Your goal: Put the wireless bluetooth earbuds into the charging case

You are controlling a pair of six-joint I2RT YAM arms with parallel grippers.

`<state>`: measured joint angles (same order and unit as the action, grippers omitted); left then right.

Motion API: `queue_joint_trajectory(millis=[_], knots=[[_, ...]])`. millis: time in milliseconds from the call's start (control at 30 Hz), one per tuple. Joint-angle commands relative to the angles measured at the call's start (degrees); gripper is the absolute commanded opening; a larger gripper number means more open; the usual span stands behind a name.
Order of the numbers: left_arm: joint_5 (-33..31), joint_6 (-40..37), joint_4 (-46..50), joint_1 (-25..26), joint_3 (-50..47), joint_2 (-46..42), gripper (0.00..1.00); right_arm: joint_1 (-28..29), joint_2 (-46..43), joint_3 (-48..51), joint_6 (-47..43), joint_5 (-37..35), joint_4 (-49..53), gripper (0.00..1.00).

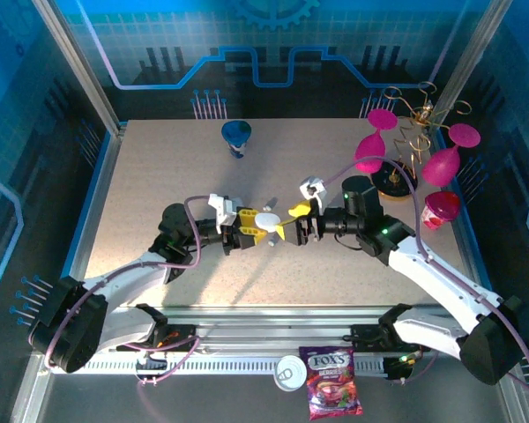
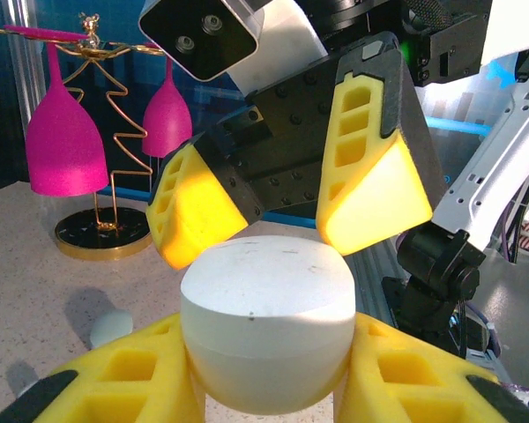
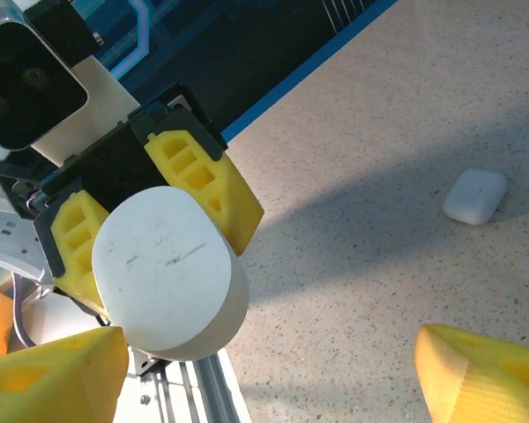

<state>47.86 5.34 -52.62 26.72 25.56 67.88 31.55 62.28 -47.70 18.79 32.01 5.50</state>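
The white case (image 2: pixel 264 326) low in the left wrist view is smooth plastic, closer to matt than glossy (faint scuffs mark its flat face). The yellow gripper fingers (image 2: pixel 370 189) look like matt plastic. The surface (image 3: pixel 406 115) is matt, speckled beige. At upper left, pink glasses (image 2: pixel 66 145) have a soft sheen and hang on a shiny gold metal stand (image 2: pixel 97 240).

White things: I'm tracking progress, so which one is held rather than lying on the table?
The large round case clamped in the left gripper's jaws; the smaller earbuds lie loose on the table.
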Motion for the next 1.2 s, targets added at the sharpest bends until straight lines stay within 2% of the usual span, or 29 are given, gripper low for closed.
queue_joint_trajectory(millis=[0, 167, 367, 633, 800, 933, 1167], knots=[[3.3, 0.5, -2.3, 0.3, -0.1, 0.4, 0.28, 0.0, 0.7, -2.1, 0.1, -3.5, -2.4, 0.84], [3.2, 0.7, -2.8, 0.3, -0.2, 0.4, 0.28, -0.2, 1.8, -2.4, -0.2, -2.9, -2.8, 0.84], [2.4, 1.0, -2.2, 0.3, -0.1, 0.5, 0.28, 1.0, 0.3, -2.3, -3.5, 3.4, -3.6, 0.87], [3.0, 2.0, -2.3, 0.4, 1.0, 1.2, 0.28, 2.2, 1.4, -1.9, -6.2, 2.8, -1.9, 0.90], [3.0, 2.5, -1.9, 0.3, 1.0, 0.6, 0.28, 2.2, 2.4, -2.4, -6.8, -0.2, -0.8, 0.89], [2.8, 2.4, -0.8, 0.3, 1.3, 0.5, 0.28, 2.5, 2.3, -2.3, -7.6, 1.0, -1.1, 0.89], [3.4, 2.4, -1.5, 0.3, 1.6, 0.8, 0.28, 2.4, 2.8, -4.4, -7.9, -7.5, 1.3, 0.88]])
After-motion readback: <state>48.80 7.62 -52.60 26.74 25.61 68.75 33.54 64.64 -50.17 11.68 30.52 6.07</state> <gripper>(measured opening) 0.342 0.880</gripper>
